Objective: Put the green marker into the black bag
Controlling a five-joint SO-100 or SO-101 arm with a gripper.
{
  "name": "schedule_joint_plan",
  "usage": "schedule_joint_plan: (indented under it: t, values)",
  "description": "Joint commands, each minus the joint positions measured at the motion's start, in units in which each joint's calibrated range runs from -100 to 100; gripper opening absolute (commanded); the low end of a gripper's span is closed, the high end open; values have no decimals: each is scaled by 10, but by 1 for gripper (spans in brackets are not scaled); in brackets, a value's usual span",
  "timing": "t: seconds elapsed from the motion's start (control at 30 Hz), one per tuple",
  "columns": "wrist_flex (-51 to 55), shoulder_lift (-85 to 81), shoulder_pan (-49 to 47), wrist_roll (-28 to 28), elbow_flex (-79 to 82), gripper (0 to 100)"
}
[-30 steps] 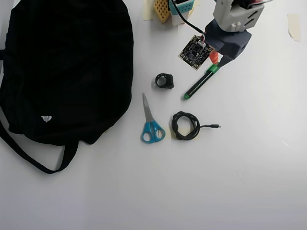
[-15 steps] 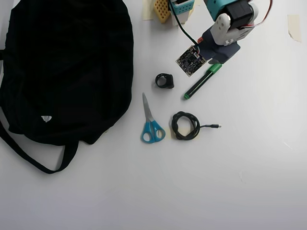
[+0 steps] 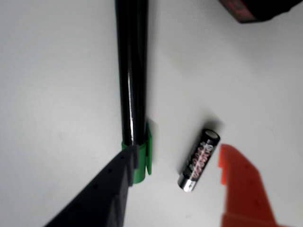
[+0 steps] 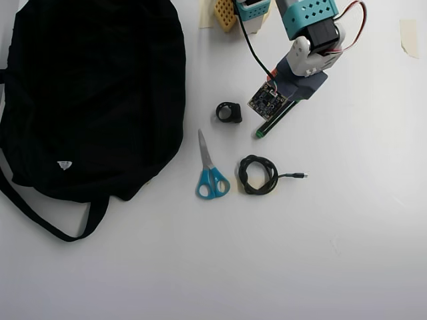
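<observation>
The green marker (image 3: 132,71) lies on the white table, with its black barrel running up the wrist view and its green cap (image 3: 143,161) at the bottom. My gripper (image 3: 177,156) is open and low over the table. Its black finger (image 3: 102,198) is above the cap's left side, and its orange finger (image 3: 244,189) stands well to the right. In the overhead view the marker (image 4: 267,127) sticks out from under my gripper (image 4: 280,113). The black bag (image 4: 93,93) lies far to the left.
A short black battery (image 3: 199,160) lies between my fingers, right of the marker. In the overhead view blue-handled scissors (image 4: 210,175) and a small black ring-shaped object (image 4: 229,112) lie between the marker and the bag, and a coiled black cable lies just below the marker.
</observation>
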Motion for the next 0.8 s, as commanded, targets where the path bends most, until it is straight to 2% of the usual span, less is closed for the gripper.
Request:
schedule_joint_plan:
  t: [0.0, 0.3, 0.77]
  values:
    - [-30, -2, -4, 3, 8, 25]
    - [-127, 0, -16, 1, 15, 25]
    - [-132, 128, -16, -2, -23, 25]
